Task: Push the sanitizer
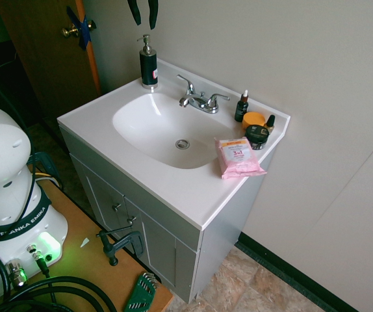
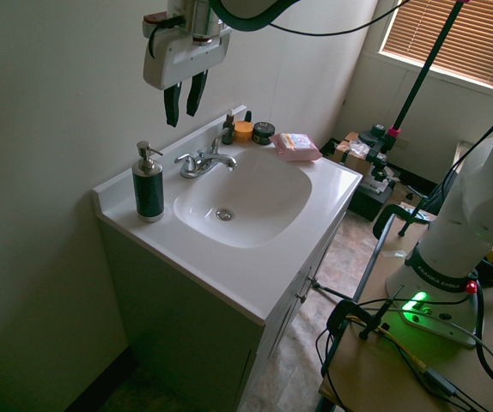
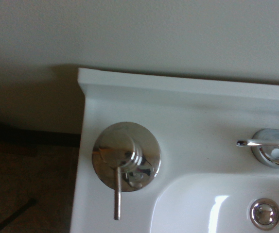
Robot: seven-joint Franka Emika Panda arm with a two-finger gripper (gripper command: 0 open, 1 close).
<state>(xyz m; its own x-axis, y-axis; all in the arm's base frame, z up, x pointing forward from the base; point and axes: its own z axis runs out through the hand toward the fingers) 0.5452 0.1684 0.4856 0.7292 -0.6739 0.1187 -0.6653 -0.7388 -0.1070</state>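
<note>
Above the back corner of the sink countertop [image 1: 95, 121] — over the sanitizer bottle [image 1: 149, 69] — hangs the two-finger gripper [image 2: 185, 101], fingers apart. Below, clear of them, the dark bottle stands upright on the countertop, beside the basin [image 1: 167, 130] and near the faucet [image 1: 201, 101].

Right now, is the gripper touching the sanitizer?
Apart. The second exterior view shows the gripper hanging in the air, with wall visible between it and the sanitizer.

the white sink counter [image 1: 88, 122] carries a sanitizer [image 1: 149, 69], small containers [image 2: 243, 130] and a (pink) packet [image 1: 237, 158].
</note>
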